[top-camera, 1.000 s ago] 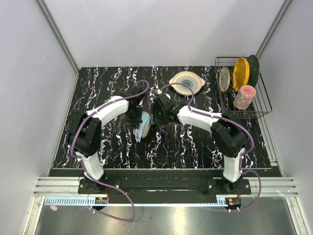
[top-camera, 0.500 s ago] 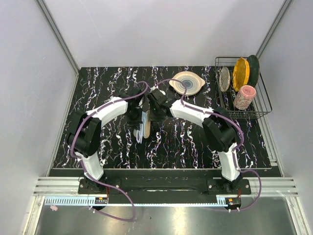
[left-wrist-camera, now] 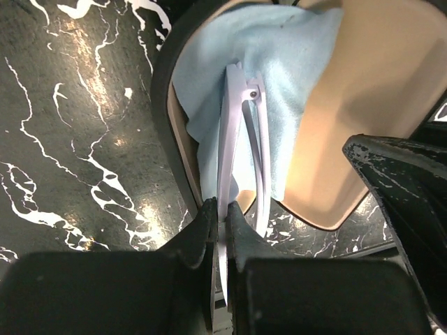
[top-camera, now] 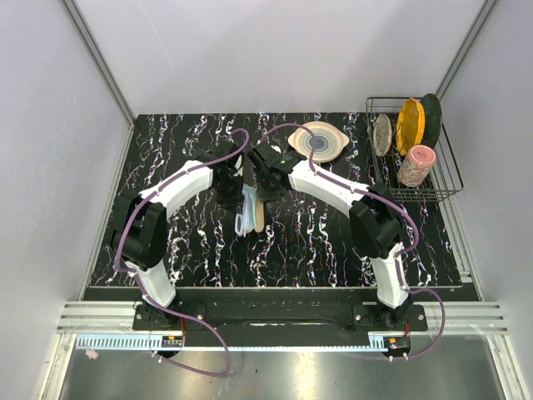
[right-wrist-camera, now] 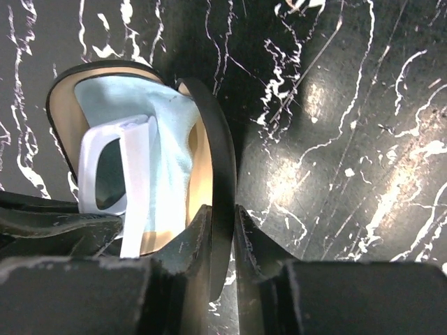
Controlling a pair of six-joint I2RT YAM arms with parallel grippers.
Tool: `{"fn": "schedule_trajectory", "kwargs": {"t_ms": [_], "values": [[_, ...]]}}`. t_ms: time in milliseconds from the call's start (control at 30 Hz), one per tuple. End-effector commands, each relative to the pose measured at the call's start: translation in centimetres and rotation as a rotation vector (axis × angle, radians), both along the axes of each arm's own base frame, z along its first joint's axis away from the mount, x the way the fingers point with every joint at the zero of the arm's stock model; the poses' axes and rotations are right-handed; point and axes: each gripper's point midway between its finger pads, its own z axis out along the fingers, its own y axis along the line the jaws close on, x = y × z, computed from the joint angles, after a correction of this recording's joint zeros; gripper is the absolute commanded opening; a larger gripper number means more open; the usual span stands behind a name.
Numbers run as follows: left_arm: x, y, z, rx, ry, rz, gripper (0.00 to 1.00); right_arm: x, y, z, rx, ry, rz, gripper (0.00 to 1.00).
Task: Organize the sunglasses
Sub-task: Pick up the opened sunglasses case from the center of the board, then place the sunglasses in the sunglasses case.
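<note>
Whitish-silver and slim, the sunglasses (left-wrist-camera: pixel 234 118) stand on edge inside the open case (left-wrist-camera: pixel 377 105), folded, with their near end caught between the fingertips of the left gripper (left-wrist-camera: pixel 220 209), which is pressed together on the thin frame. A small dark screw shows at the hinge where one thin arm folds over. A light blue cloth (left-wrist-camera: pixel 279 63), soft and creased, lies under and behind the glasses against the smooth tan lining. The case is an oblong shell with rounded ends, black and matte outside. In the right wrist view the frame looks broad and glossy, with a dark lens set in it, and it is just left of the case's black rim. The right gripper (right-wrist-camera: pixel 222 216) pinches that rim, one finger on the lining side and one on the outside. The table (right-wrist-camera: pixel 335 139) is glossy black, veined with white like marble, and bright spots of light reflect off it. From above, both grippers meet over the case near the middle of the table.
</note>
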Motion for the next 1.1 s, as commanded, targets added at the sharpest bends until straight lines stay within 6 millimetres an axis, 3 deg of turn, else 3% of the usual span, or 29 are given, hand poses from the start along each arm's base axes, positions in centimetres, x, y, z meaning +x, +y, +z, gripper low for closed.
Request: {"fn": "schedule_trajectory", "kwargs": {"t_ms": [0,67,233,567,767,1067], "values": [[1.2,-0.9,2.9,-0.08,-0.091,-0.048,0.0,-1.0,-0.6,0.7,-0.037,0.049,0.042,0.16],[0.2,-1.8,3.1,-0.14,-0.061,-0.094,0.0,-1.2,-0.6,0.7,-0.036,0.061,0.041,0.15],[-0.9,-1.7,3.2,-0.169,-0.066,-0.098,0.0,-1.7,-0.7,0.6,-0.049,0.096,0.049,0.15],[1.3,-1.4,2.7,-0.097,-0.114,0.078,0.0,-1.8,-0.8,0.5,-0.046,0.116,0.009,0.17],[0.9,-1.1,1.6,-0.066,-0.08,0.141,0.0,-1.5,-1.1,0.5,-0.06,0.108,-0.042,0.11],[-0.5,-0.6,-0.3,0.018,-0.042,0.101,0.0,-1.8,-1.3,0.5,-0.072,0.128,-0.057,0.12]]}}
